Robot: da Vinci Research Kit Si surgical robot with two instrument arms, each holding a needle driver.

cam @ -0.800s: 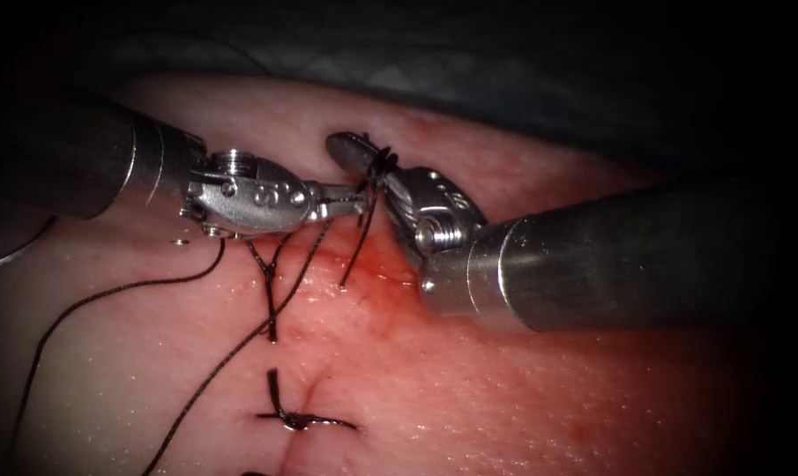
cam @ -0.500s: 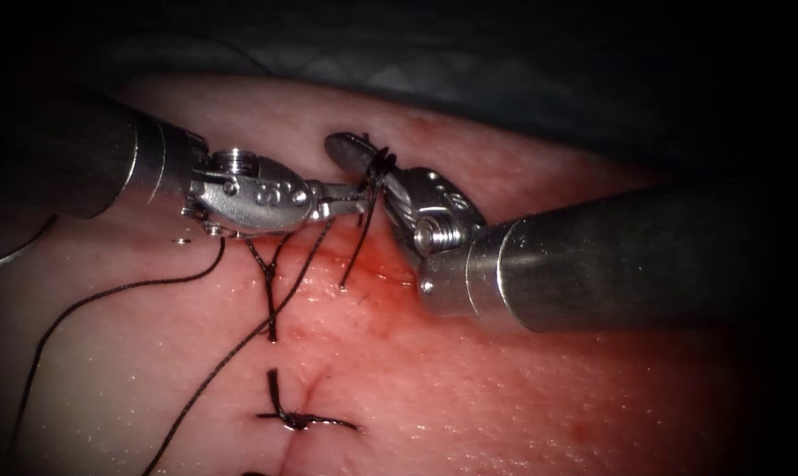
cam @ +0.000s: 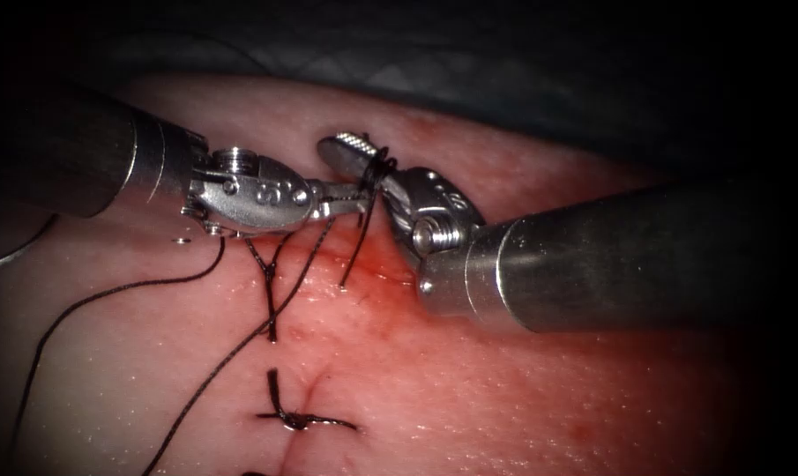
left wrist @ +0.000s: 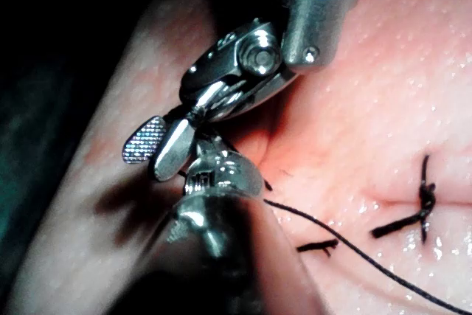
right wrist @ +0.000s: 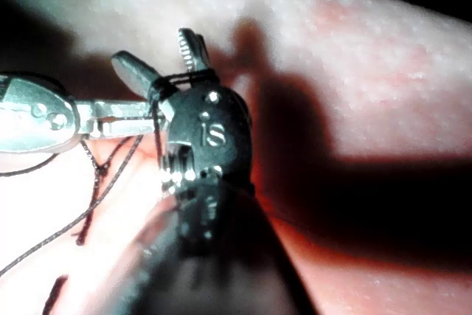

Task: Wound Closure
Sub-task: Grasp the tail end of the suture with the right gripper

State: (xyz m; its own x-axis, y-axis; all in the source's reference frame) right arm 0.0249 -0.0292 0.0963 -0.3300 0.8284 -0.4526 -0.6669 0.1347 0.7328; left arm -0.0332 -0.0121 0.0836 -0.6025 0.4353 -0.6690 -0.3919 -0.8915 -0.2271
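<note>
Since the earlier frames the right tool (cam: 350, 152) has been parting its fingers (right wrist: 193, 48), which are now standing apart with dark thread (cam: 368, 216) wound around them. The left tool (cam: 356, 199) is barely shifting; its fingers are clamped together on the thread beside those loops. The thread is running thin and black down into the tissue (cam: 469, 388) at the cut (cam: 315, 383), trailing toward the tissue's left edge. A knotted stitch (cam: 294, 420) is lying across the cut nearer the front edge.

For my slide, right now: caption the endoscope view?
Thread looped around open right claw; left claw shut on thread.
</note>
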